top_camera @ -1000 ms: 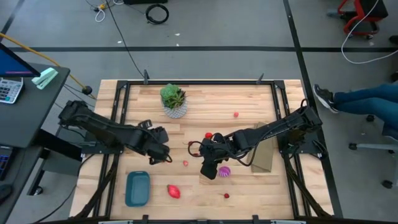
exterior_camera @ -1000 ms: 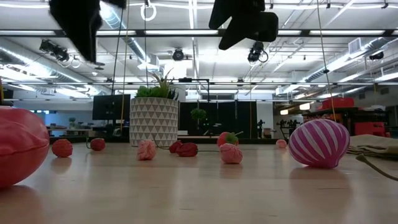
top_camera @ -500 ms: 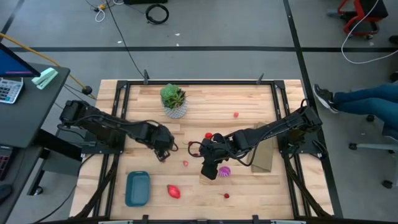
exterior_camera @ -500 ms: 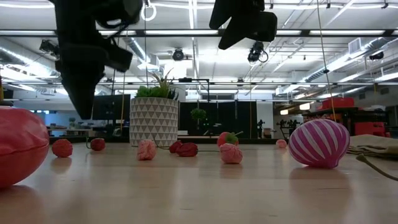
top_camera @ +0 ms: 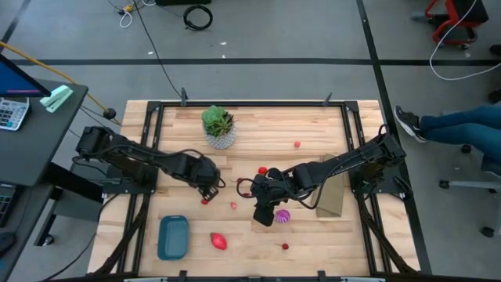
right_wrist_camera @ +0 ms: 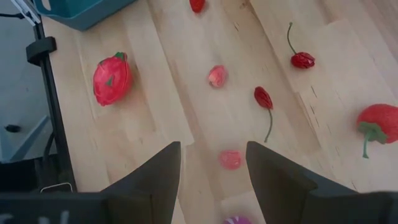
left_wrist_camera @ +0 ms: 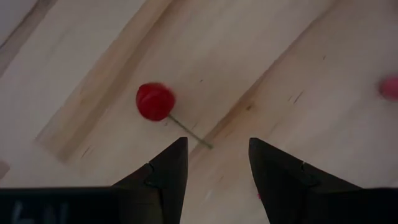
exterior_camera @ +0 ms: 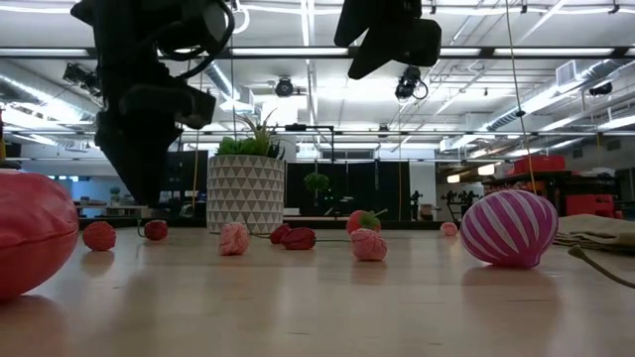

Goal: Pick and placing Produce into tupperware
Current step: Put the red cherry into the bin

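A small red cherry with a stem (left_wrist_camera: 155,101) lies on the wooden table just ahead of my left gripper (left_wrist_camera: 214,163), which is open, empty and low over the table left of centre (top_camera: 207,193). My right gripper (right_wrist_camera: 211,167) is open and empty, raised near the table's middle (top_camera: 264,213), beside the purple ribbed ball (top_camera: 282,216). The blue-teal tray (top_camera: 173,236) sits at the near left, with the oval red-pink piece (top_camera: 219,240) to its right. Other small red pieces (right_wrist_camera: 217,76) lie scattered on the table.
A green plant in a white patterned pot (top_camera: 218,127) stands at the far centre-left. A tan cloth bag lies under the right arm. A strawberry (right_wrist_camera: 376,122) and stemmed red pieces (right_wrist_camera: 302,60) lie mid-table. A person's leg (top_camera: 458,125) shows beyond the right edge.
My left gripper has gone down toward the table and a little toward the right edge, ending just over the small red cherry. My right gripper has kept still.
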Controlling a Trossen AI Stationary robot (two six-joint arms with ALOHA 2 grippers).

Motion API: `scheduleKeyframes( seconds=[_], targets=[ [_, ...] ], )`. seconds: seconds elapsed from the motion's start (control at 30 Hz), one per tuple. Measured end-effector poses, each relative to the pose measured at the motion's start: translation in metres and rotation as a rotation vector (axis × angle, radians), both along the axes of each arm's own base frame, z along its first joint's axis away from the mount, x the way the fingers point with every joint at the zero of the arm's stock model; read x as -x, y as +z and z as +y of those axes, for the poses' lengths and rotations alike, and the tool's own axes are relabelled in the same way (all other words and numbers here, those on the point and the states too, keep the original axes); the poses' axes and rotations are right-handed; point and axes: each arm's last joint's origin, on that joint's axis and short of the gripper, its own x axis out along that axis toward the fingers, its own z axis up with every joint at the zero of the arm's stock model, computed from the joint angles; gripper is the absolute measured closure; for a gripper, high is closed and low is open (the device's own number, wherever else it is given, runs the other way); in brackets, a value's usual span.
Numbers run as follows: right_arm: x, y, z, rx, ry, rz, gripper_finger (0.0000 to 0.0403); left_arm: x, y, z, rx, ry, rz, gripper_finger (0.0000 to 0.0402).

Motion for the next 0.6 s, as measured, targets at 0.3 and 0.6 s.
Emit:
scheduleKeyframes(
  seconds=[0.3,0.6],
  targets=[
    [-0.001,0.001,0.000,0.016,-0.013,-0.015,0.0211,-0.008,-0.022,-0.004,-0.020,0.015,0.065,0.0242],
    [-0.001,0.001,-0.001,0.035,-0.019,-0.020,0.0211,-0.007,-0.025,-0.007,-0.040,0.005,0.084,0.0274]
  ],
)
